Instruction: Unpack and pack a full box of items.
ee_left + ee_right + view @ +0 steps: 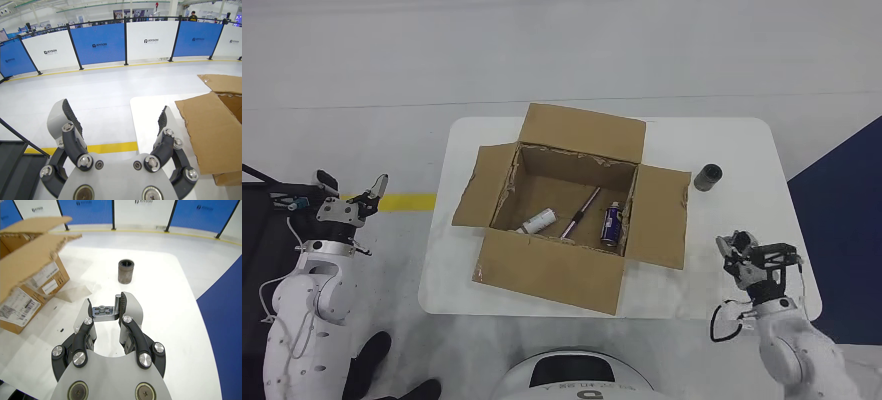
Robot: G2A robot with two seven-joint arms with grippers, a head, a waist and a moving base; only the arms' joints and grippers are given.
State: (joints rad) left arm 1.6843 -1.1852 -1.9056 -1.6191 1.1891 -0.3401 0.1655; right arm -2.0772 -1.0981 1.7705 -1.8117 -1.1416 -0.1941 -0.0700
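An open cardboard box (564,210) sits mid-table with its flaps spread. Inside it lie a white bottle (537,221), a thin purple pen-like stick (581,213) and a blue can (611,224). A dark cylinder (707,177) stands upright on the table to the right of the box, also seen in the right wrist view (126,271). My right gripper (105,307) is shut on a small metal bracket (104,313) with holes and a pin, held above the table's right part (739,246). My left gripper (115,113) stands open and empty, off the table's left edge (354,190).
The white table (722,290) has free room right of the box and along the front right. The box's side flap (209,132) juts toward the left arm. A black rack (17,161) stands by the left arm. Blue and white barrier panels (105,44) ring the floor.
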